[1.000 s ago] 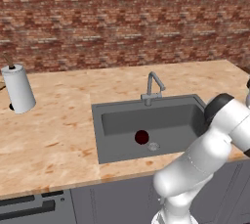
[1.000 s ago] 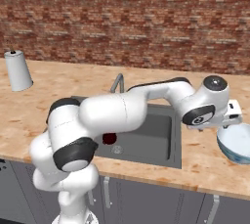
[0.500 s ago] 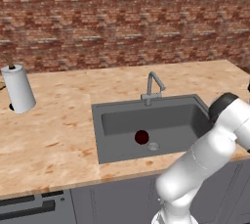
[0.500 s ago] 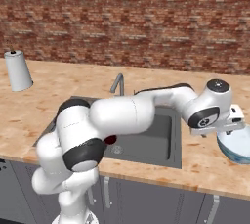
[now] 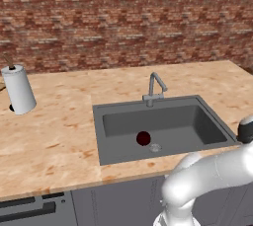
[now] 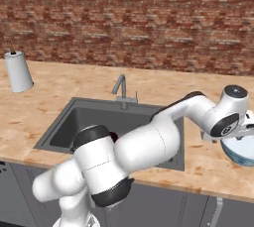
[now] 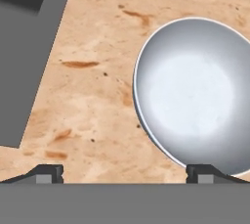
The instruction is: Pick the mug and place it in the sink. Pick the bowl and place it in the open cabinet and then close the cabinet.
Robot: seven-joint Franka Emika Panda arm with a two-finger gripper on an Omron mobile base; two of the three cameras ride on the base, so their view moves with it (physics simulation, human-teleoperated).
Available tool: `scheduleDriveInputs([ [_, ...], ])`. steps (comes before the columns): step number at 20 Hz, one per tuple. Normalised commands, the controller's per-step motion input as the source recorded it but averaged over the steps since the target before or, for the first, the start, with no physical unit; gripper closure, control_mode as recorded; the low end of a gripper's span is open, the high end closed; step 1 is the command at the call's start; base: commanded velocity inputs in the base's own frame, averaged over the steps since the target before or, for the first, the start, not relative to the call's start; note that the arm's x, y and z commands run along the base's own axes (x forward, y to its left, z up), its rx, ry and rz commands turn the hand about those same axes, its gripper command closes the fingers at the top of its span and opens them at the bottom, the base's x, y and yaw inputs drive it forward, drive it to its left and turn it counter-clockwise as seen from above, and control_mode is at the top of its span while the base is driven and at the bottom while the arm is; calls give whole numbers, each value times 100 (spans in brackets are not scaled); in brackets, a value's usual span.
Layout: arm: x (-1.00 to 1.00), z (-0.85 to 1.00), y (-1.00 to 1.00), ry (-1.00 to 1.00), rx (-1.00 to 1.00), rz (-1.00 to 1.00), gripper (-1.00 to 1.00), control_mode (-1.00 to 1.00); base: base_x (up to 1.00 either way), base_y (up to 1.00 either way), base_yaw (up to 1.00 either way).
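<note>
The large white round bowl (image 7: 195, 93) sits upright on the speckled tan wooden counter (image 7: 97, 86), right below the hand camera, its pale inside facing up, and in the right base view its blue-green outside (image 6: 240, 152) peeks out just right of the sink, partly behind the arm. The 2-finger gripper (image 7: 124, 173) hangs over it with its 2 dark fingertips (image 7: 49, 173) spread wide, 1 over bare counter, the other at the bowl's near rim, nothing pinched between them. Next along, the dark grey rectangular recessed sink (image 5: 118, 126) is set into the counter, and the small dark maroon rounded mug (image 5: 143, 138) rests on its floor just beside the round metal drain (image 5: 155, 147). Behind the basin stands the thin silver gooseneck faucet (image 5: 155, 88). Far left on the counter, a white paper towel roll (image 5: 19, 91) stands upright before the red brick wall (image 5: 123, 18).
</note>
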Motion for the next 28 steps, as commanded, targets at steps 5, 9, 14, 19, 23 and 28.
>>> scheduleDriveInputs([
  [5,13,-33,0,4,0,4,-100,-100,0,0,0],
  [9,35,-24,0,5,0,7,-100,-100,0,0,0],
  [14,30,-6,-21,9,0,7,-100,-100,0,0,0],
  [19,28,-7,-31,12,0,3,-100,-100,0,0,0],
  [23,33,-22,-21,10,0,2,-100,-100,0,0,0],
  [28,14,-24,-13,7,0,3,-100,-100,0,0,0],
])
